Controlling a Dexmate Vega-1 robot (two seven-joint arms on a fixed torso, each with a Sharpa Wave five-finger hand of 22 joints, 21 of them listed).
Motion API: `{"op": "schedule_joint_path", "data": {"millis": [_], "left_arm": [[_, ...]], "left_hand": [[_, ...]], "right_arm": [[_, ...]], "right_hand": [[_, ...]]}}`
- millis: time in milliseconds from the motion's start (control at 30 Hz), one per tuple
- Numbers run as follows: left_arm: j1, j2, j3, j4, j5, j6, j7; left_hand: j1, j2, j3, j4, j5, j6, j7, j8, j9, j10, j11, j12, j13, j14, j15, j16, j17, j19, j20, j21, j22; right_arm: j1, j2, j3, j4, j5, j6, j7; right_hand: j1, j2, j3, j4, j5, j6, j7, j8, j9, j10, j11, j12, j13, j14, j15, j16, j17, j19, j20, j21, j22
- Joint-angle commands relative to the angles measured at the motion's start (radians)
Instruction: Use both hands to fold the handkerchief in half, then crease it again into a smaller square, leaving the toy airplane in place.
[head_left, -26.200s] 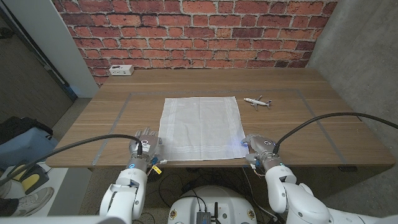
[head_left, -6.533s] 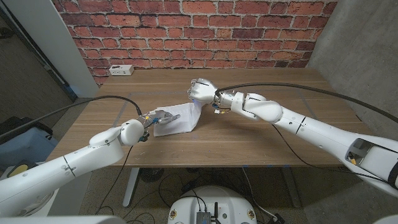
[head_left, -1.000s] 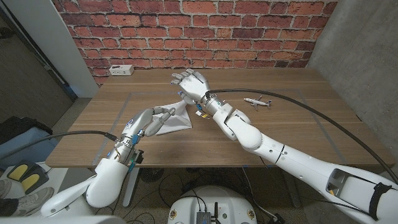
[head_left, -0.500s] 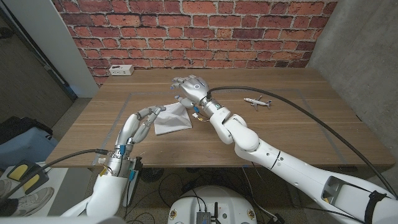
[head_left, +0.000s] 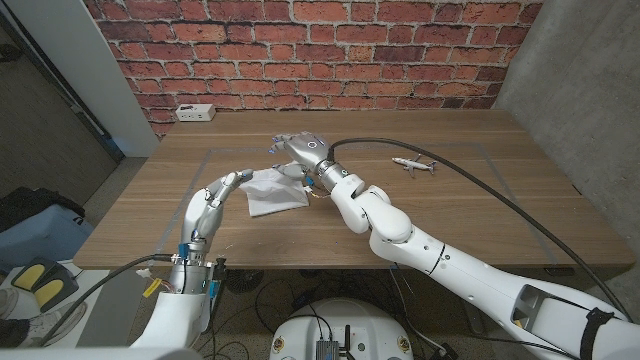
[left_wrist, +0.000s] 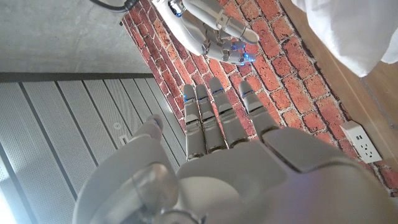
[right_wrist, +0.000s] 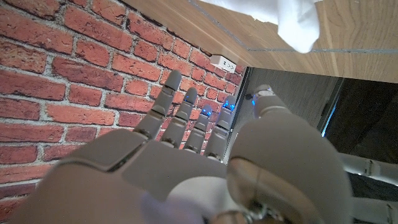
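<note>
1. Wooden table (head_left: 450, 215): it bears everything in play, with a white power strip (head_left: 194, 113) near the far edge below the brick wall.
2. Right hand (head_left: 297, 148): it keeps much the same raised pose as 1 second ago and hovers well above the cloth's far side, fingers straight and apart, holding nothing.
3. Left hand (head_left: 215, 195): it has drawn back off the cloth's left edge; fingers extended and slightly spread, palm empty.
4. Handkerchief (head_left: 274, 190): released, it lies as a small rumpled bundle left of the table's centre, edges uneven. Both folds look made, but the square likely needs flattening.
5. Toy airplane (head_left: 413, 163): it sits well apart to the right, on the same spot as 26 seconds ago, as the task demands.
</note>
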Motion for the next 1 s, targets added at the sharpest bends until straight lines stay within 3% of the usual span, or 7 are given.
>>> {"op": "schedule_joint_path", "data": {"millis": [33,67,200,367,533,700,1000], "left_arm": [[-0.036,-0.050,0.031,0.095,-0.221,-0.150,-0.183],[-0.036,-0.053,0.031,0.097,-0.233,-0.155,-0.194],[-0.032,-0.068,0.022,0.101,-0.252,-0.154,-0.224],[-0.027,-0.074,0.016,0.104,-0.280,-0.152,-0.262],[-0.031,-0.076,0.018,0.110,-0.318,-0.172,-0.303],[-0.034,-0.040,0.034,0.116,-0.401,-0.188,-0.367],[0.019,-0.067,-0.024,0.064,-0.345,-0.080,-0.321]], "left_hand": [[-0.009,-0.008,0.003,0.004,0.000,-0.005,-0.001,-0.002,0.004,0.002,0.004,0.001,0.004,-0.005,0.004,-0.001,0.003,-0.006,0.001,0.001,0.002],[-0.009,-0.008,0.003,0.004,0.000,-0.005,-0.001,-0.002,0.004,0.003,0.003,0.001,0.004,-0.006,0.004,-0.001,0.004,-0.006,0.001,0.001,0.002],[-0.012,-0.009,0.003,0.006,-0.001,-0.005,0.000,-0.001,0.004,0.004,0.003,0.001,0.005,-0.008,0.004,-0.002,0.004,-0.007,0.001,0.000,0.002],[-0.019,-0.012,0.003,0.008,-0.002,-0.007,0.001,-0.002,0.004,0.004,0.006,0.001,0.005,-0.013,0.006,-0.004,0.005,-0.012,0.000,0.000,0.003],[-0.023,-0.013,0.003,0.010,-0.002,-0.008,0.003,-0.002,0.004,0.004,0.006,0.000,0.006,-0.014,0.007,-0.004,0.005,-0.013,0.001,0.000,0.003],[-0.031,-0.016,0.002,0.013,-0.003,-0.014,0.002,-0.004,0.004,0.007,0.006,0.001,0.007,-0.018,0.008,-0.005,0.006,-0.012,0.003,0.001,0.004],[-0.046,-0.018,0.001,0.020,-0.005,-0.028,0.002,-0.008,0.004,0.000,0.014,-0.003,0.009,-0.025,0.017,-0.008,0.007,-0.008,0.010,0.004,0.005]], "right_arm": [[0.033,0.007,-0.026,-0.014,0.095,-0.002,0.131],[0.037,0.007,-0.030,-0.013,0.099,-0.001,0.142],[0.054,0.007,-0.050,-0.006,0.093,-0.006,0.173],[0.061,0.015,-0.064,0.010,0.101,-0.013,0.189],[0.075,0.036,-0.079,0.026,0.109,-0.031,0.214],[0.093,0.060,-0.105,0.041,0.087,-0.070,0.238],[0.132,0.106,-0.148,0.094,0.064,-0.110,0.247]], "right_hand": [[-0.023,-0.008,-0.017,-0.001,-0.001,-0.020,0.007,-0.013,0.003,-0.032,0.002,-0.005,0.003,-0.042,-0.075,-0.013,0.005,-0.024,0.013,-0.015,0.002],[-0.026,-0.009,-0.020,-0.004,0.001,-0.022,0.008,-0.014,0.003,-0.050,-0.007,-0.009,0.003,-0.055,-0.069,-0.015,0.005,-0.031,0.015,-0.021,0.002],[-0.010,-0.013,-0.019,-0.023,0.005,-0.034,0.004,-0.017,0.004,-0.064,0.006,-0.007,0.003,-0.085,-0.059,-0.022,0.001,-0.039,0.021,-0.029,0.002],[0.014,-0.012,-0.012,-0.045,0.010,-0.029,0.009,-0.014,0.005,-0.076,0.002,-0.006,0.004,-0.110,-0.054,-0.028,-0.005,-0.043,0.023,-0.036,0.002],[-0.001,-0.011,-0.021,-0.042,0.010,-0.048,0.006,-0.021,0.006,-0.099,0.015,-0.008,0.004,-0.146,-0.034,-0.032,-0.005,-0.070,0.027,-0.053,0.002],[-0.027,-0.008,-0.035,-0.037,0.009,-0.101,0.016,-0.033,0.007,-0.135,0.027,-0.009,0.004,-0.185,-0.015,-0.031,-0.006,-0.103,0.035,-0.076,0.002],[-0.040,-0.006,-0.046,-0.042,0.010,-0.183,0.009,-0.041,0.007,-0.197,0.031,-0.013,0.004,-0.232,-0.001,-0.032,-0.012,-0.124,0.042,-0.100,0.002]]}}
